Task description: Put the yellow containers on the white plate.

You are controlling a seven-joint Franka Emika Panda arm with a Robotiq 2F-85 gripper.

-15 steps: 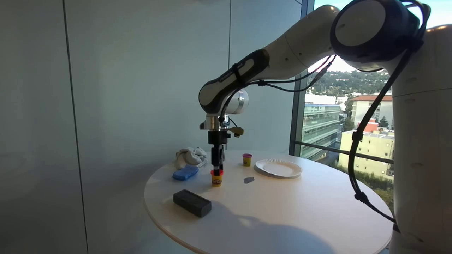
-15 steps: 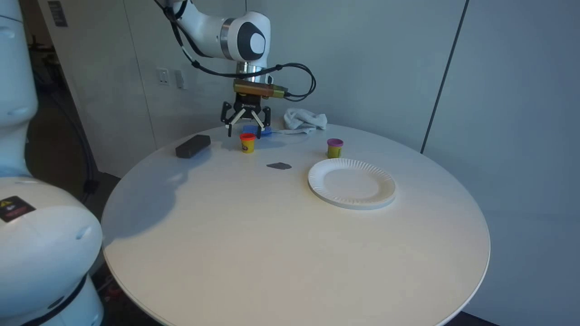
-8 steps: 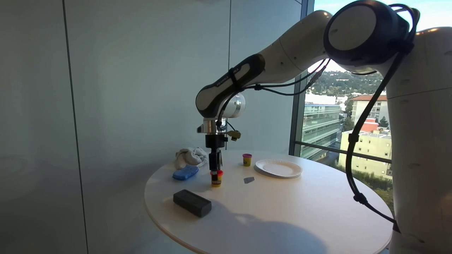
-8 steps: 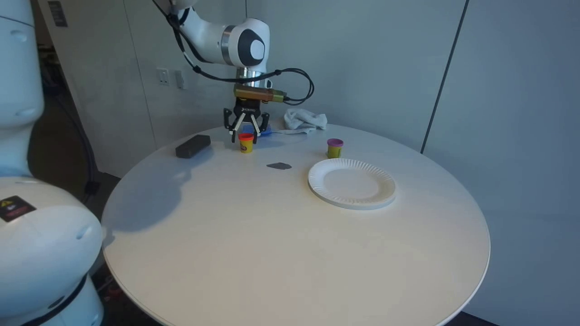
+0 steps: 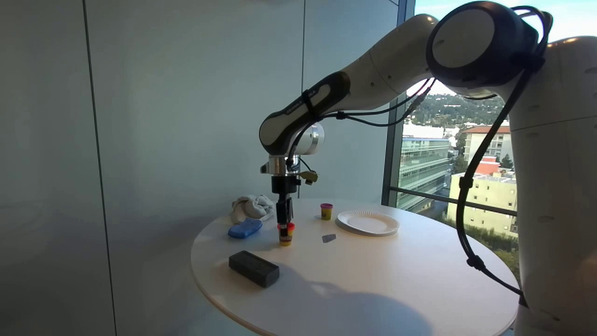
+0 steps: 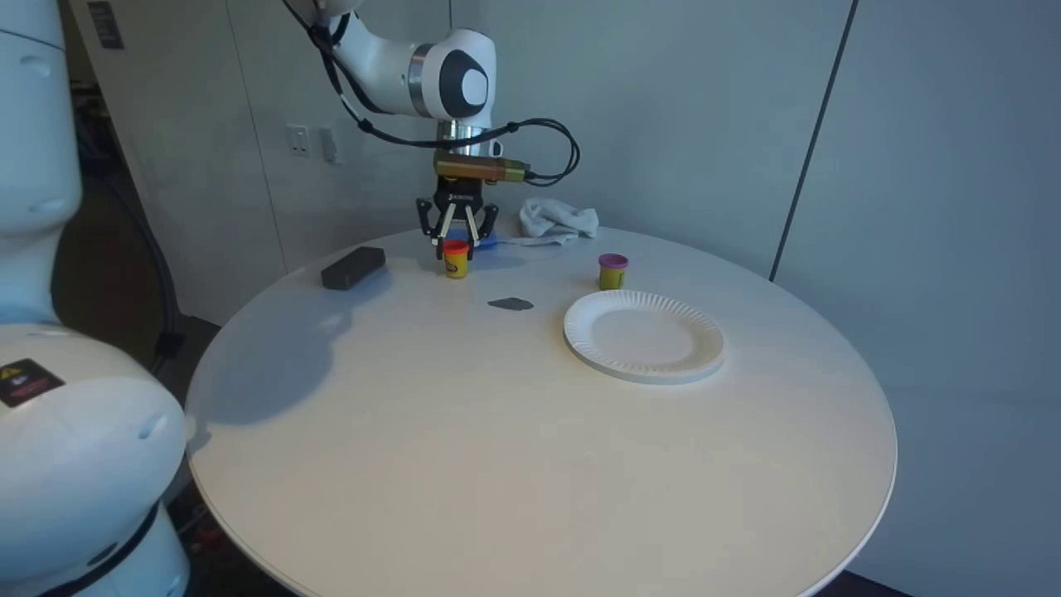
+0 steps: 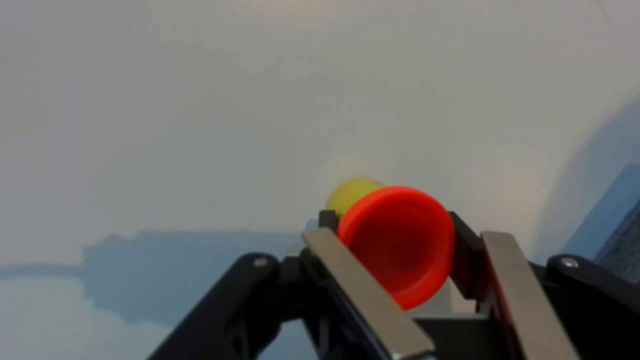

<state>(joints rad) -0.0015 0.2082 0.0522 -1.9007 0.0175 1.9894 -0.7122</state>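
The hand (image 6: 455,252) was pinching the red-lidded yellow container (image 6: 456,265) by its sides, well apart from the white plate (image 6: 644,335); whether its bottom touched the desk (image 6: 530,464), I couldn't tell from where I stood. The purple-lidded yellow container (image 6: 612,275) stood upright just beside the plate, and a dark block (image 6: 353,269) lay near the hand.

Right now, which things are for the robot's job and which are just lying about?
For the job:
red-lidded yellow tub, in the claw
purple-lidded yellow tub
white plate

Just lying about:
dark block
blue pad
cloth
flat gray piece
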